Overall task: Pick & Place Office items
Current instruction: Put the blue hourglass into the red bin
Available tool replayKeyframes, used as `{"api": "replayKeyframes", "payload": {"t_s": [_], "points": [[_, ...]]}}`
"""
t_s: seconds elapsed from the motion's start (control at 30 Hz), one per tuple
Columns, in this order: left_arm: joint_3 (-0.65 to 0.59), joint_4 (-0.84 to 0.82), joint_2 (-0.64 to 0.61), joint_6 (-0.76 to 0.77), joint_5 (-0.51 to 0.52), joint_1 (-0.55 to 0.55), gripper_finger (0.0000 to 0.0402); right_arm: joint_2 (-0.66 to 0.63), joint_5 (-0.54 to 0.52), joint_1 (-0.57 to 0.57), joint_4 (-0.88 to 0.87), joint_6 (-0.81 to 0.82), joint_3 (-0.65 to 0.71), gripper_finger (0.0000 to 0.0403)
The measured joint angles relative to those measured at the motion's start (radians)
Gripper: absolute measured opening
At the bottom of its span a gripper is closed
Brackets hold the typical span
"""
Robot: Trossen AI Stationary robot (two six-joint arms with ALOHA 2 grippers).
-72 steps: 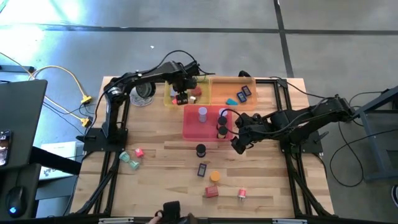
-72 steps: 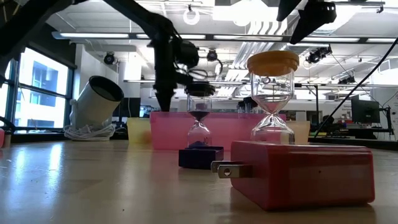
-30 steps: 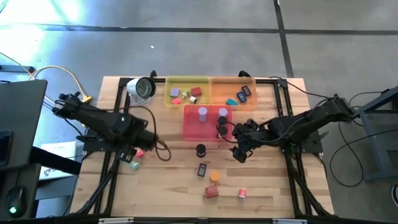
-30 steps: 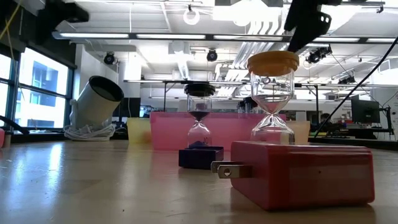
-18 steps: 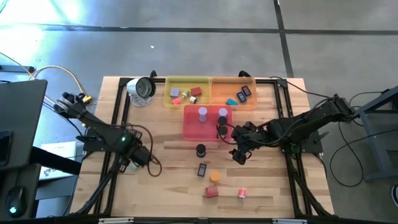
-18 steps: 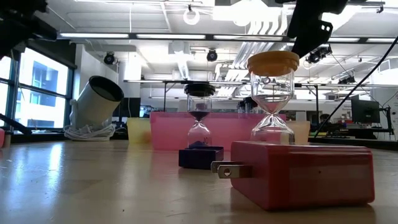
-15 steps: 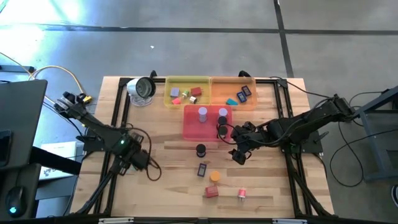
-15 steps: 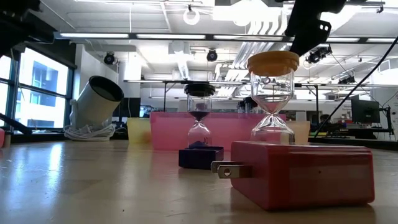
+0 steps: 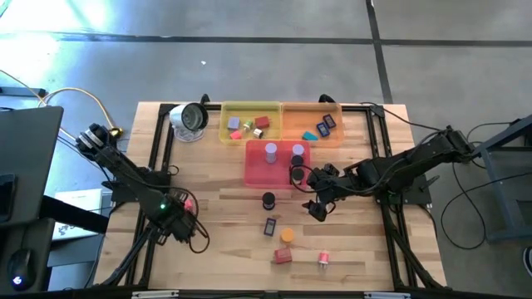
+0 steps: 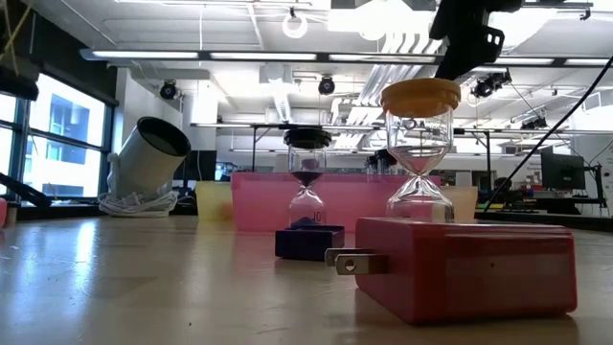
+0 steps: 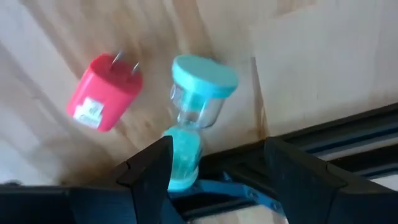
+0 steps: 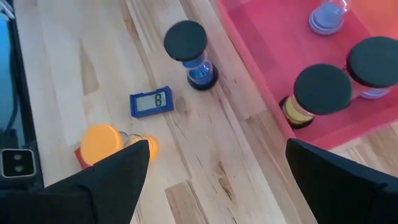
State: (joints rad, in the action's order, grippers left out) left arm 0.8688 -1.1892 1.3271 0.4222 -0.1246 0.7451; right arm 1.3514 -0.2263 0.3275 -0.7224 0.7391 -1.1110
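The left gripper [image 9: 184,223] is being held low near the counter's [image 9: 224,208] left edge, toward the front. In its wrist view the fingers [image 11: 152,168] are standing apart with nothing between them, and a teal hourglass [image 11: 191,118] is being seen beyond them, lying on its side, with a pink plug block [image 11: 104,91] lying just beside it, its two prongs pointing past one end of the hourglass.

The right gripper [image 9: 317,208] is being held above the middle of the counter, just beside the front right corner of the pink tray [image 9: 258,170]. Its fingers [image 12: 118,171] are also spread wide and gripping nothing. Under it, a black-capped hourglass [image 12: 188,53] is standing on the bare wood close to the tray's front wall, a blue rectangular piece [image 12: 151,102] showing the digit 8 is lying near it, and an orange-capped hourglass [image 12: 106,144] is standing further toward the front edge, beside a red block [image 9: 283,256]. Inside the pink tray, two lilac hourglasses [image 12: 328,15] and two black-capped pieces [image 12: 322,90] are standing.

Along the back edge, coloured blocks are lying in the yellow tray [image 9: 249,122] and dark and blue rectangular pieces in the orange tray [image 9: 309,120]. A round silver-rimmed object [image 9: 191,119] is standing at the back left corner. In the low view, the red block [image 10: 465,264] is lying nearest the front edge.
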Motion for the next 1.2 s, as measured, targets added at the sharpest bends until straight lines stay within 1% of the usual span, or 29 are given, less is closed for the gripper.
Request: {"api": "replayKeyframes", "payload": {"t_s": [0.13,0.37,0.57,0.67,0.83,0.93,1.1,1.2], "points": [[-0.046,0.075,0.018,-0.001,0.003,0.018,0.0246,0.000,0.011,0.000,0.014,0.001,0.000,0.0366],[-0.104,0.085,0.065,0.004,0.004,0.019,0.0246,0.000,0.044,0.000,0.025,0.001,0.000,0.0366],[-0.160,0.159,0.111,-0.006,0.029,0.018,0.0246,0.000,0.045,0.000,0.025,0.000,0.000,0.0366],[-0.175,0.222,0.138,-0.007,0.036,0.018,0.0246,0.000,0.047,0.000,0.025,0.000,0.000,0.0366],[-0.176,0.244,0.188,-0.032,0.026,0.018,0.0243,0.000,0.047,0.000,0.025,0.017,0.000,0.0366],[-0.176,0.244,0.201,-0.044,0.024,0.018,0.0223,0.000,0.048,0.000,0.025,0.020,0.000,0.0366],[-0.174,0.246,0.202,-0.056,0.024,0.018,0.0162,0.000,0.048,0.000,0.025,0.027,0.000,0.0366],[-0.174,0.245,0.204,-0.054,0.021,0.018,0.0162,0.000,0.048,0.000,0.028,0.027,0.000,0.0366]]}}
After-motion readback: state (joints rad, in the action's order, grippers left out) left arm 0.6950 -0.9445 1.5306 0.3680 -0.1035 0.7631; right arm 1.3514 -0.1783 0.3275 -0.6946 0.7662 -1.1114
